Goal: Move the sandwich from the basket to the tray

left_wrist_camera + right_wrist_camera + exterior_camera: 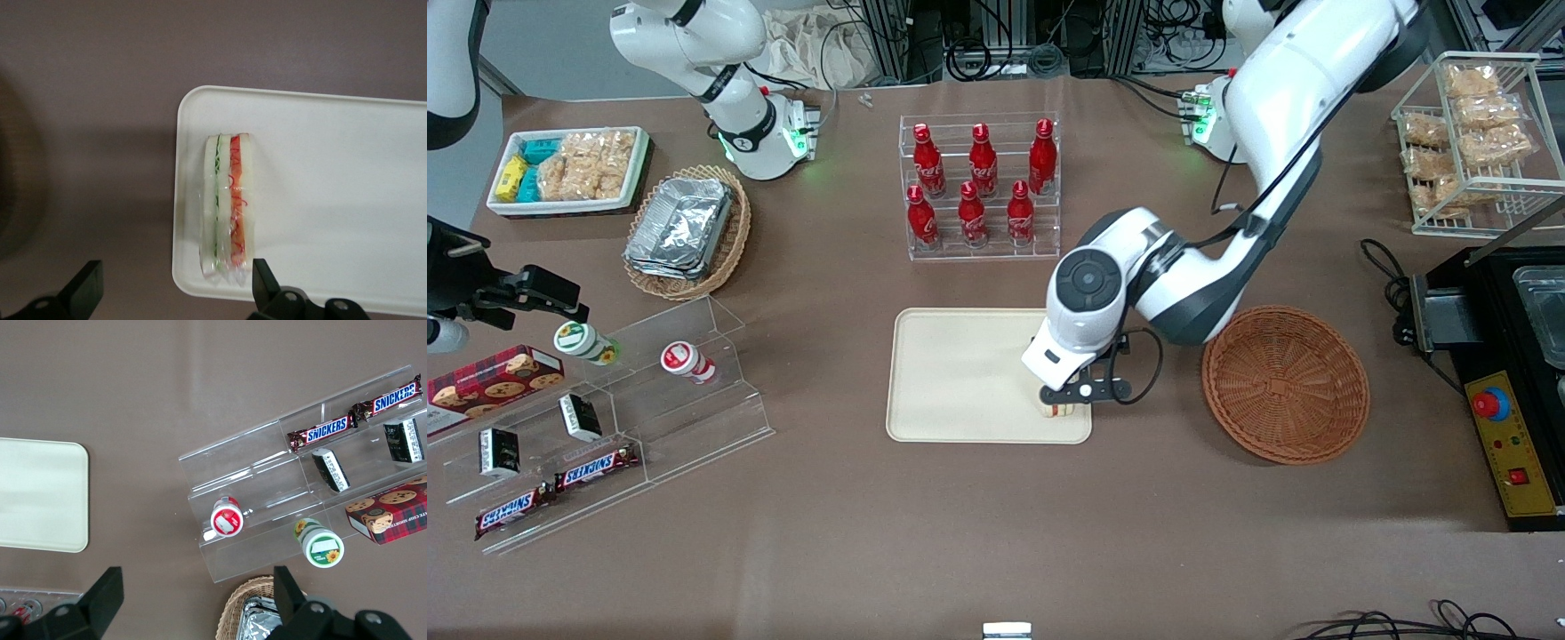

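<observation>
On the brown tabletop, nearest me, my gripper [1060, 402] hangs over the tray [951, 373], fingers spread wide and holding nothing; the sandwich [227, 207] stands on edge at the tray's three-o'clock end; the basket [1285, 384] lies at three o'clock. Wrapped, light and squashy, I judge; pinch the flat bread faces gently.

Claw [1069, 400] positioned over sandwich [1060, 410] at right end of tray [960, 373], frame centre. Basket [1286, 384] beside tray, nothing in it.
</observation>
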